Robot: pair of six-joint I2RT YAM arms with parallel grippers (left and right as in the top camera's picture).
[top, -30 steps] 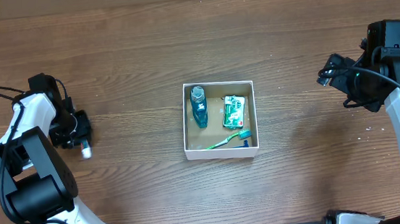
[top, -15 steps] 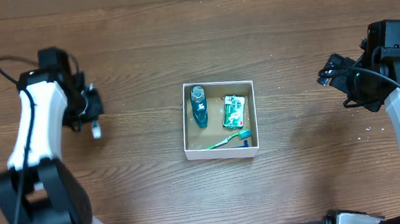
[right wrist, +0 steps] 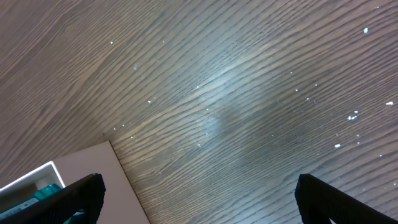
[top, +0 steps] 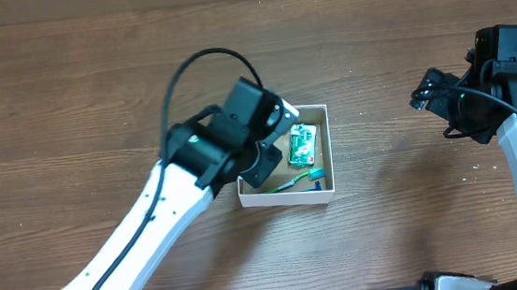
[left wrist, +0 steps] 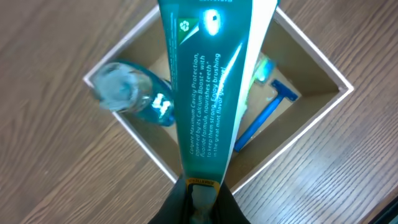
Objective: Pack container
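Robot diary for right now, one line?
left gripper: shut on teal toothpaste tube, above white cardboard box | right gripper: open, over wooden table

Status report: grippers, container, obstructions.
Left gripper shut on toothpaste tube, over container. Right gripper open, empty, off to the side. Bottle, razor inside; nothing seen blocking.

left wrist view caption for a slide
Left fingers hold a teal toothpaste tube over the white-walled square cardboard box.
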